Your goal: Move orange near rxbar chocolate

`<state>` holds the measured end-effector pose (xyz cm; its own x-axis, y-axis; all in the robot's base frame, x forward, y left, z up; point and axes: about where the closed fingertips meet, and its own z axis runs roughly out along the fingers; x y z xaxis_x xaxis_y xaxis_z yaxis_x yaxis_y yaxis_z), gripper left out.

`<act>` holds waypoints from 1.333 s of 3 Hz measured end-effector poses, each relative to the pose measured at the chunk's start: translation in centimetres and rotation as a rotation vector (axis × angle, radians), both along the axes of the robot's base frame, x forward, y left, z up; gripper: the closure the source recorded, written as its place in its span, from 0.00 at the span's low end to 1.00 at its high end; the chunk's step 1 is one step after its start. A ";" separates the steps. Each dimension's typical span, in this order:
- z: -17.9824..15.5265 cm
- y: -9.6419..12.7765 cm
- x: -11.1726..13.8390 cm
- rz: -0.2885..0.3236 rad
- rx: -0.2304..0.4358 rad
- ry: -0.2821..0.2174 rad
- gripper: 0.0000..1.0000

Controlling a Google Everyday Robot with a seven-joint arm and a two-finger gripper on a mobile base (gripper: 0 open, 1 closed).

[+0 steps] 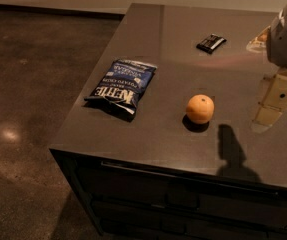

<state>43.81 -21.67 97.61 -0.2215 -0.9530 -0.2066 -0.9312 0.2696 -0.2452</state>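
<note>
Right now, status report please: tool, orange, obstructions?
Tool right of small round orange fruit, apart. Flat black-wrapped bar farther back. Blue chip bag left, not between.

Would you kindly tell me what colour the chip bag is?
The chip bag is blue with white lettering, camera view; the tool is at the right edge.

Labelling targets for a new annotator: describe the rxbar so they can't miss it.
Start at the dark countertop that fills the view; the gripper hangs over its right edge. Go to the far side, beyond the orange: the rxbar chocolate lies flat there. It is the small black rectangular wrapper, far smaller than the blue Kettle chip bag at left.
</note>
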 end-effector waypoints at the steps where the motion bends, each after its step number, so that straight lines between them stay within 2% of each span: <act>1: 0.0 0.0 0.0 0.000 0.001 0.000 0.00; 2: -0.2 -0.3 1.4 -0.030 0.039 -0.007 0.00; 3: -2.1 -0.2 4.1 -0.065 0.130 -0.002 0.00; 4: -3.9 0.0 5.3 -0.074 0.187 0.022 0.00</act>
<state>49.09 -21.66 93.69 -0.2957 -0.8796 -0.3726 -0.9118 0.3763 -0.1646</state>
